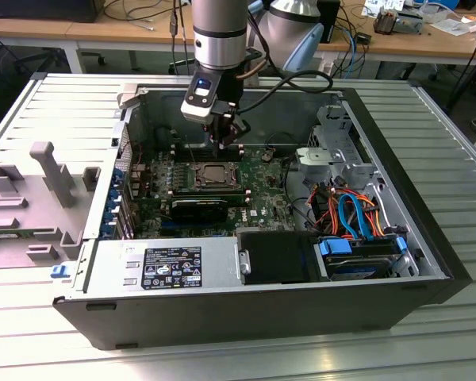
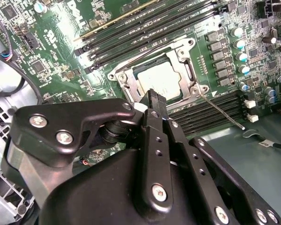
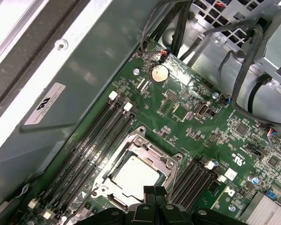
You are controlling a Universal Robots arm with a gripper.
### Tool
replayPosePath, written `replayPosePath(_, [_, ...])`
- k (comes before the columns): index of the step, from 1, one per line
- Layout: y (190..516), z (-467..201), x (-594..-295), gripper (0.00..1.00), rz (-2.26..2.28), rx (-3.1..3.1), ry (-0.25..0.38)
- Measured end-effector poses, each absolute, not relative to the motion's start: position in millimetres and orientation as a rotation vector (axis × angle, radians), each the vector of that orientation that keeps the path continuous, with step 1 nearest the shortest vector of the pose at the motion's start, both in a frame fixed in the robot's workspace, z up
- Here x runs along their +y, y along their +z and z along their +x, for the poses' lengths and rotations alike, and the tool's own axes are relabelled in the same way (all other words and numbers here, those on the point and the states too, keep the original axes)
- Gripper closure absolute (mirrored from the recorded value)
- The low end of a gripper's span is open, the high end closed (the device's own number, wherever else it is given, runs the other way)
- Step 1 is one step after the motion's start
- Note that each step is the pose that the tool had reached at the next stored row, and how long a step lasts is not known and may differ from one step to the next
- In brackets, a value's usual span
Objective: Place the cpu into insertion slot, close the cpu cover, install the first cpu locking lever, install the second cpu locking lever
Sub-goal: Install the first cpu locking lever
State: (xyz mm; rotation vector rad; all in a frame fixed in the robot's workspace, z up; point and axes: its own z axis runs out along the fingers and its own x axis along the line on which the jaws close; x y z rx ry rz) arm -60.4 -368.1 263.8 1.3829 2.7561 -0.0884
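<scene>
My gripper (image 2: 153, 96) is matte black with silver screw heads (image 2: 159, 192). Just beyond it the cpu (image 2: 159, 79) shows pale silver-grey, framed by the shiny silver cpu cover (image 2: 124, 80). Around them the motherboard (image 2: 61, 47) is green, crossed by black memory slots (image 2: 145, 28), with teal-topped capacitors (image 2: 239, 44) to one side.

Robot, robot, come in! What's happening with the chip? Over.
Gripper shut, nothing held, over the cpu cover's edge. Cpu seated, cover flat on it. One thin lever sticks up, leaning outward. Nothing blocking.
</scene>
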Motion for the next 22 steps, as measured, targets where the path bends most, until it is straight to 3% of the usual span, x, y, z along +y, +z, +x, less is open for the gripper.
replayPosePath(22, [263.8,-60.4,-368.1,0.89,1.28,2.804,-0.082])
